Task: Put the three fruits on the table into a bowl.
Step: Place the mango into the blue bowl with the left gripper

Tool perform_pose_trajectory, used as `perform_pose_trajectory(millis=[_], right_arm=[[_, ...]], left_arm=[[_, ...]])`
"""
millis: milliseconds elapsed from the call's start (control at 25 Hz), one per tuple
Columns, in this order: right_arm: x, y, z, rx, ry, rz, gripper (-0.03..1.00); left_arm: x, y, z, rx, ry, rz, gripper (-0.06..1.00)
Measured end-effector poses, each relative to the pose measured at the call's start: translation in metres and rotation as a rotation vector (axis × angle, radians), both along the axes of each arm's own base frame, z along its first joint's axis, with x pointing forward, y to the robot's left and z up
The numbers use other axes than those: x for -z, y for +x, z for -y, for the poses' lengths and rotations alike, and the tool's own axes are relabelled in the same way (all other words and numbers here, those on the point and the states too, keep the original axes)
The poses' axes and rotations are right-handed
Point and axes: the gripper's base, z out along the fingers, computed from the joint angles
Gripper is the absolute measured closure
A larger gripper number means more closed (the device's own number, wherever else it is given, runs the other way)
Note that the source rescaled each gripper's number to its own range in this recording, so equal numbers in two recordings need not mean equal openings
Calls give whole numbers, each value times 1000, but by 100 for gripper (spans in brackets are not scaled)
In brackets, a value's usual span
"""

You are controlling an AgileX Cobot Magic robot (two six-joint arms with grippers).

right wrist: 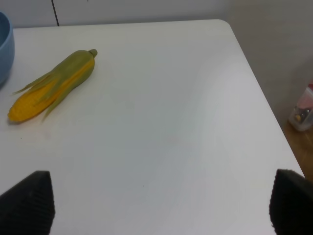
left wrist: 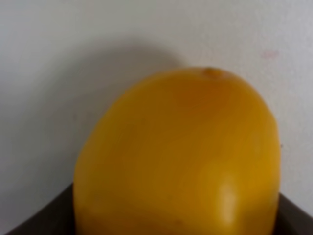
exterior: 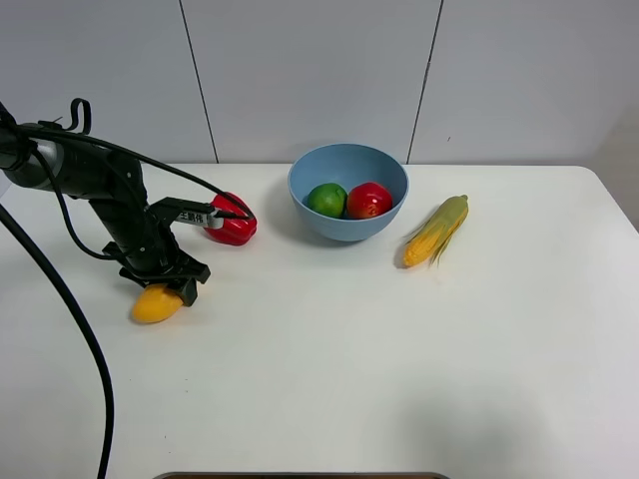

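Left tool (exterior: 165, 289) had clamped down on the mango (exterior: 156, 303) at the surface's (exterior: 329, 359) left side, so the last fruit needed lifting rightward into the bowl (exterior: 348, 190).

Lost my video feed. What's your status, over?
Left gripper shut on mango, on table. Right gripper open, idle. Lime, apple in bowl. Bell pepper near path.

Black jointed left arm (exterior: 100, 190) trailing black cables, with a white label.
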Motion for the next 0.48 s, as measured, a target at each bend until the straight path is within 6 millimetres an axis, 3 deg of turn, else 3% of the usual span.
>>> perform_pose_trajectory(millis=[320, 480], right_arm=[[0, 0, 0, 0, 0, 0, 32], [0, 0, 0, 0, 0, 0, 32]], left_arm=[[-4, -1, 0, -3, -6, -6, 94], [-19, -1, 1, -3, -17, 23, 94]])
